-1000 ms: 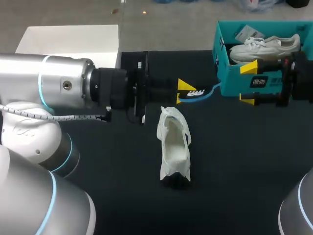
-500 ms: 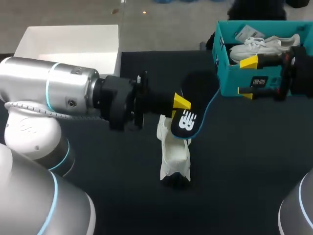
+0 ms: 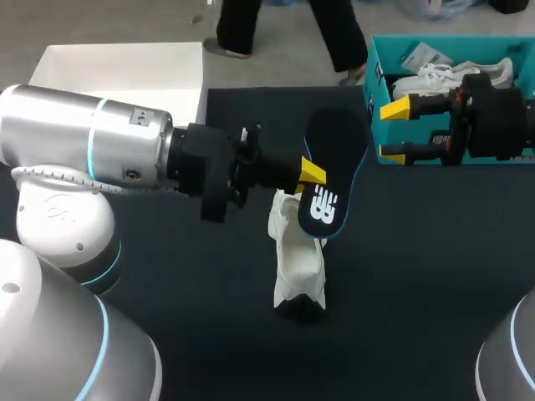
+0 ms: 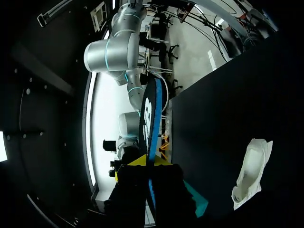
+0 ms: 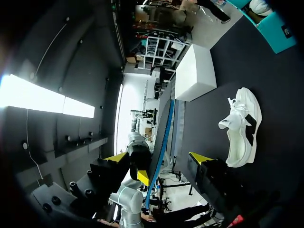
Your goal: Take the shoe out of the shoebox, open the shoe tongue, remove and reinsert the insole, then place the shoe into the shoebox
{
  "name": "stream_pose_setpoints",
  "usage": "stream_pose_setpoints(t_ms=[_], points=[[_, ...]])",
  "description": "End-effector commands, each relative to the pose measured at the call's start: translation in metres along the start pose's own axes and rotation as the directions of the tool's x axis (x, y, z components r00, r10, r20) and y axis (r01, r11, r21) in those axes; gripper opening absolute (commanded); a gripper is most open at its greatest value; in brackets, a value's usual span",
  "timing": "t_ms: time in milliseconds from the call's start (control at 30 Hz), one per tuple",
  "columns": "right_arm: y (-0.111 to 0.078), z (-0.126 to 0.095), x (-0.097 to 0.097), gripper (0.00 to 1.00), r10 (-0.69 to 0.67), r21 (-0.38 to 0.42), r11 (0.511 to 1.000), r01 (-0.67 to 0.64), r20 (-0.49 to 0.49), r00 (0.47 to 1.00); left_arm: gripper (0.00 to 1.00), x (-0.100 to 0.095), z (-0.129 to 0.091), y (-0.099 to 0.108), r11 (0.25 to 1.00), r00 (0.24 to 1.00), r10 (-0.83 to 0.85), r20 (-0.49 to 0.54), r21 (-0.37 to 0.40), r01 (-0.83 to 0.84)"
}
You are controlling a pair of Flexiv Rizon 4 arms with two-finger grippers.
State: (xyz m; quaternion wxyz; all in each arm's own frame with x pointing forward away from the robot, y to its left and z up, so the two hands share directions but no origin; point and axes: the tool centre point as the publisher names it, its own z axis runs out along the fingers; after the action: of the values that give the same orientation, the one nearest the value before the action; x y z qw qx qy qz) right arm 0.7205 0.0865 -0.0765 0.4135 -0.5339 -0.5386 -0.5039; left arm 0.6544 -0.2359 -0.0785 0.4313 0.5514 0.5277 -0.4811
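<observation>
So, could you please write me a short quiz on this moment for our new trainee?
1. True or false: the insole lies flat inside the white shoe on the table.
2. What is the left gripper shut on? A) the insole B) a shoelace C) a sock
3. In a few words: what stands with open fingers in front of the teal shoebox?

Key: 1 false, it is held up, out of the white shoe; 2 A; 3 the right gripper.
</observation>
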Motion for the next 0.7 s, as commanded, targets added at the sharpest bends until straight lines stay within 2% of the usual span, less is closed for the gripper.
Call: stream_pose_setpoints(t_ms=[33, 133, 233, 367, 400, 433, 467, 667, 700], points=[[0.005, 0.011, 0.001, 0.78, -0.001, 0.011, 1.000, 0.001, -0.006, 1.000, 0.00, 0.002, 0.025, 0.008, 1.000, 1.000, 0.009, 0.015, -0.010, -0.009], [0.006, 0.015, 0.002, 0.73, -0.001, 0.016, 1.000, 0.001, -0.011, 1.000, 0.00, 0.002, 0.030, 0.011, 0.999, 1.000, 0.022, 0.013, -0.026, -0.022], [0.007, 0.017, 0.001, 0.49, 0.006, 0.018, 1.000, -0.005, -0.011, 1.000, 0.00, 0.003, 0.032, 0.012, 0.998, 0.999, 0.036, 0.011, -0.046, -0.035], [0.007, 0.018, -0.002, 0.41, 0.022, 0.024, 0.999, -0.022, -0.017, 1.000, 0.00, 0.000, 0.036, 0.013, 0.997, 0.999, 0.049, 0.017, -0.057, -0.048], [0.006, 0.019, -0.003, 0.27, 0.023, 0.028, 0.999, -0.023, -0.018, 1.000, 0.00, -0.001, 0.037, 0.014, 0.997, 0.998, 0.055, 0.019, -0.059, -0.054], [0.006, 0.020, -0.003, 0.06, 0.027, 0.031, 0.999, -0.026, -0.020, 0.999, 0.00, -0.001, 0.037, 0.014, 0.997, 0.998, 0.056, 0.022, -0.063, -0.055], [0.005, 0.020, -0.004, 0.00, 0.031, 0.029, 0.999, -0.030, -0.021, 0.999, 0.00, -0.002, 0.038, 0.013, 0.996, 0.998, 0.056, 0.025, -0.066, -0.054], [0.003, 0.023, -0.006, 0.00, 0.043, 0.042, 0.998, -0.042, -0.040, 0.998, 0.00, 0.000, 0.038, 0.009, 0.997, 0.998, 0.038, 0.040, -0.073, -0.035], [0.003, 0.023, -0.006, 0.00, 0.043, 0.043, 0.998, -0.041, -0.042, 0.998, 0.13, 0.001, 0.038, 0.008, 0.997, 0.998, 0.038, 0.040, -0.074, -0.035]])
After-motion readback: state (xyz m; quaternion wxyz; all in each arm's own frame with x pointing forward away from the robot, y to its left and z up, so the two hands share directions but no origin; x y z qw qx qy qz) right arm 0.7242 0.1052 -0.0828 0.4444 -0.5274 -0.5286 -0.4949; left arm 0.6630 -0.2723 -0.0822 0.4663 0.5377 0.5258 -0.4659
